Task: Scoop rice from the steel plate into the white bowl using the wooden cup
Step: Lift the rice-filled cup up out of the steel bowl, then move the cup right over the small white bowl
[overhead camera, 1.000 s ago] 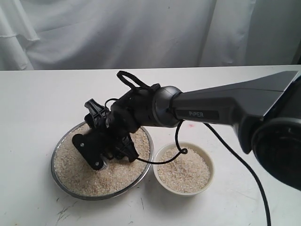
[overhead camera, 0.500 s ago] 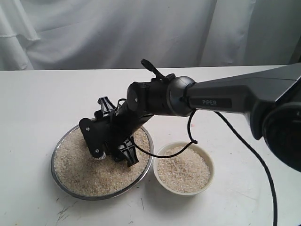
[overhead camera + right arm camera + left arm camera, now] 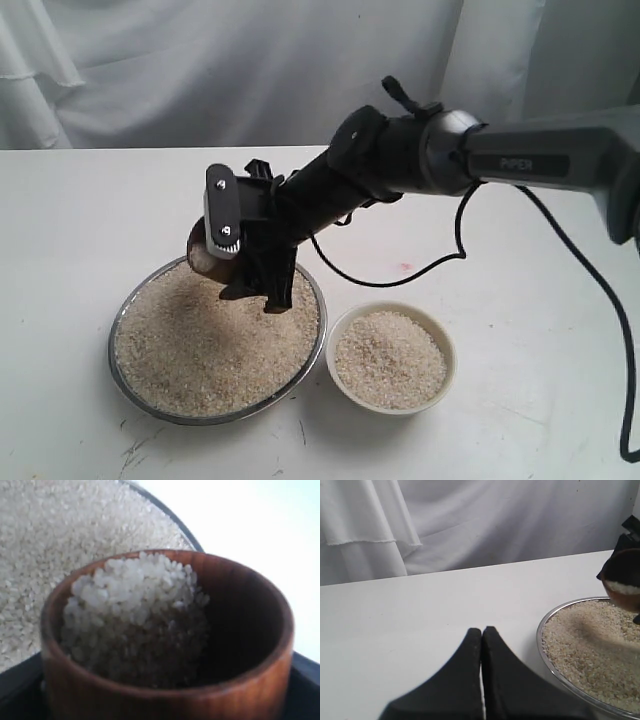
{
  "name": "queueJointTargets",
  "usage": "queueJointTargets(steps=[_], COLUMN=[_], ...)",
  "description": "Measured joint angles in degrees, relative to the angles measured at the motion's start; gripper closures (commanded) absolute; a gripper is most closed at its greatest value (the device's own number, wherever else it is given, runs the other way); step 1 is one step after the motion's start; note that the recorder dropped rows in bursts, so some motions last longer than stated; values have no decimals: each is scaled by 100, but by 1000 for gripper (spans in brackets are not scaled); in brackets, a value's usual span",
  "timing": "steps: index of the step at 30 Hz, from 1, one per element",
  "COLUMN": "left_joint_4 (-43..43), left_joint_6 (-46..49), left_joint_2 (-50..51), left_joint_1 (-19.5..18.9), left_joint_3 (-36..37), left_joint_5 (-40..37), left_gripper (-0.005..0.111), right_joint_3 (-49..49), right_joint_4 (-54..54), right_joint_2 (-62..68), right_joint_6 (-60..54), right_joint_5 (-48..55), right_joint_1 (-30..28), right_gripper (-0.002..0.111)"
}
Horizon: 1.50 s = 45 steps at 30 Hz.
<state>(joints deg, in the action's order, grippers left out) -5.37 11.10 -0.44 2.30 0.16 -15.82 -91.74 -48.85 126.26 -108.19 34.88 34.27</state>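
The wooden cup [image 3: 199,256] hangs just above the far side of the steel plate [image 3: 113,346], and my right gripper [image 3: 240,262] is shut on it. In the right wrist view the cup [image 3: 165,700] fills the frame, upright and about half full of rice [image 3: 132,602]. The plate is heaped with rice [image 3: 205,350] across its whole width. To its right stands the white bowl [image 3: 392,307], also holding rice [image 3: 390,358]. My left gripper [image 3: 482,631] is shut on nothing, well above the table beside the plate's rim [image 3: 541,630]; the exterior view does not show it.
A white curtain [image 3: 250,70] hangs behind the white table [image 3: 80,220]. The right arm's black cable [image 3: 400,272] loops over the table behind the bowl. The arm itself [image 3: 520,165] spans the right half of the scene.
My right gripper has risen out of the rice and turned the cup upright, now clear above the plate with rice inside. The arm has swung up and back to the right.
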Motion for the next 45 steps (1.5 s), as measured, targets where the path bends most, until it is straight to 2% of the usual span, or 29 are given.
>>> queueJointTargets(steps=[5,14,18,26,39,42,45], left_joint_4=[0,0,0,0,0,0,0], left_joint_6=[0,0,0,0,0,0,0], left_joint_2=[0,0,0,0,0,0,0], left_joint_1=[0,0,0,0,0,0,0], left_joint_3=[0,0,0,0,0,0,0], left_joint_5=[0,0,0,0,0,0,0], left_gripper=[107,107,107,107,107,107,107], right_joint_3=[126,1535,2461,3317,4288,4466,4551], right_joint_4=[-532,-1114,-1395,-1700,-1721,-1334,-506], right_joint_2=[-498,-1955,-2780,-3674,-4156,-4180,-4193], right_joint_6=[352,780,804,778,331,455,1145], right_joint_5=[247,-528,-1123,-1722,-2333,-2619,-2725], right_joint_1=[-201,-224,-224,-224,-224,-227,-227], right_gripper=[108,108,108,108,108,108,108])
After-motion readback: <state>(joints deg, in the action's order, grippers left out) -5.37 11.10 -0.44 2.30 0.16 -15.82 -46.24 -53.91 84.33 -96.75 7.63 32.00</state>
